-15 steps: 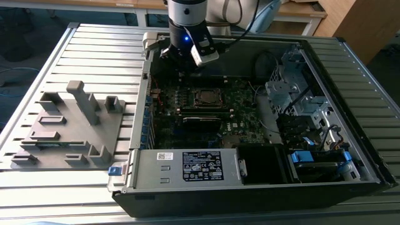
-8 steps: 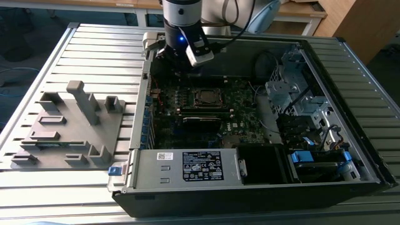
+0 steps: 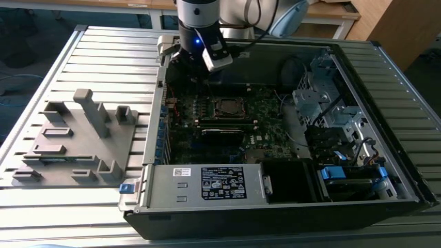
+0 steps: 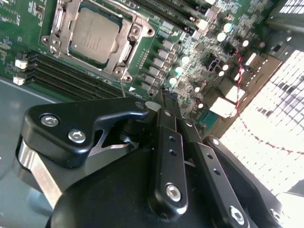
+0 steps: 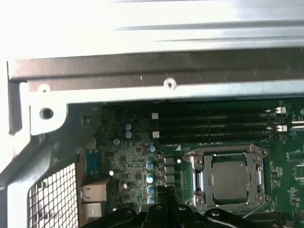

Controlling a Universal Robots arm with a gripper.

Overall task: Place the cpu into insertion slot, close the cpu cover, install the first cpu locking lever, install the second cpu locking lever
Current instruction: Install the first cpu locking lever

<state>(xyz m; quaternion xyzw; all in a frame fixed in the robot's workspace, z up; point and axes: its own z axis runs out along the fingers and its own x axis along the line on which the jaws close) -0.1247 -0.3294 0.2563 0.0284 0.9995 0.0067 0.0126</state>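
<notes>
The cpu [image 4: 94,31] [image 5: 230,177], a dull silver square, lies flat in the insertion slot [image 3: 231,107] on the green motherboard. The cpu cover [image 4: 128,45] [image 5: 201,178], a silvery frame, lies down around it, and the chip shows through its window. My gripper [image 4: 162,97] [image 5: 164,192] is shut with nothing between its black fingers. It hovers over the board beside the socket, on the side toward the case's rear wall, a short way off the cover's edge. In the exterior view the arm's wrist [image 3: 201,36] stands above the case's far left corner.
The open computer case [image 3: 386,155] lies on a slatted metal table. Long black memory slots [image 5: 213,126] run beside the socket. A power supply [image 3: 206,183] fills the near side and a drive cage [image 3: 324,98] the exterior view's right. A grey fixture [image 3: 76,139] stands outside the case.
</notes>
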